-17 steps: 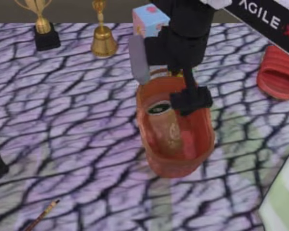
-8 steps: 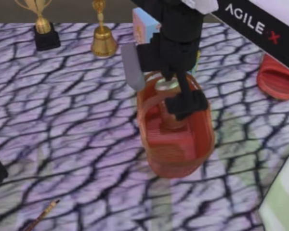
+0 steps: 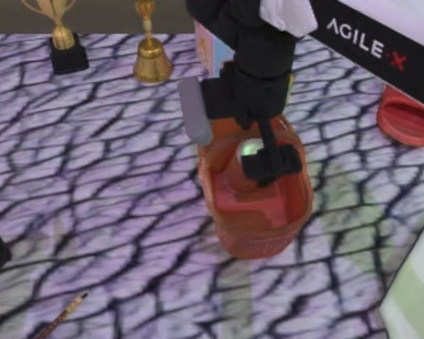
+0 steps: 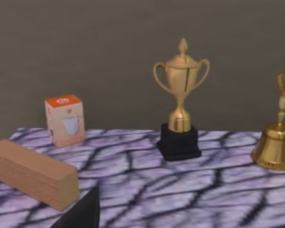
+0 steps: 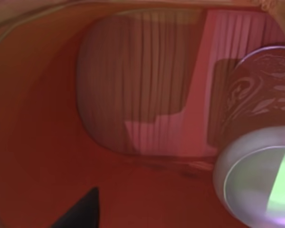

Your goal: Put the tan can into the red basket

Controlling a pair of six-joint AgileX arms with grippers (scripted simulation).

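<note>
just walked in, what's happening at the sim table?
The right arm is reaching down into the red basket near the table's middle, its gripper low inside with the tan can. The right wrist view shows the can inside the basket, against the red wall. Whether the fingers are on the can is not visible. The left arm is parked at the table's left edge, facing a gold trophy and a bell.

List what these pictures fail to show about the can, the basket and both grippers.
- Can: top view shows only a pale end under the right arm; whether it rests on the basket floor is unclear.
- Right gripper: finger state hidden by its own black body.
- Basket: far rim and handle covered by the arm.
- Left gripper: only its black tip is in the top view; its wrist view shows only a dark corner.
</note>
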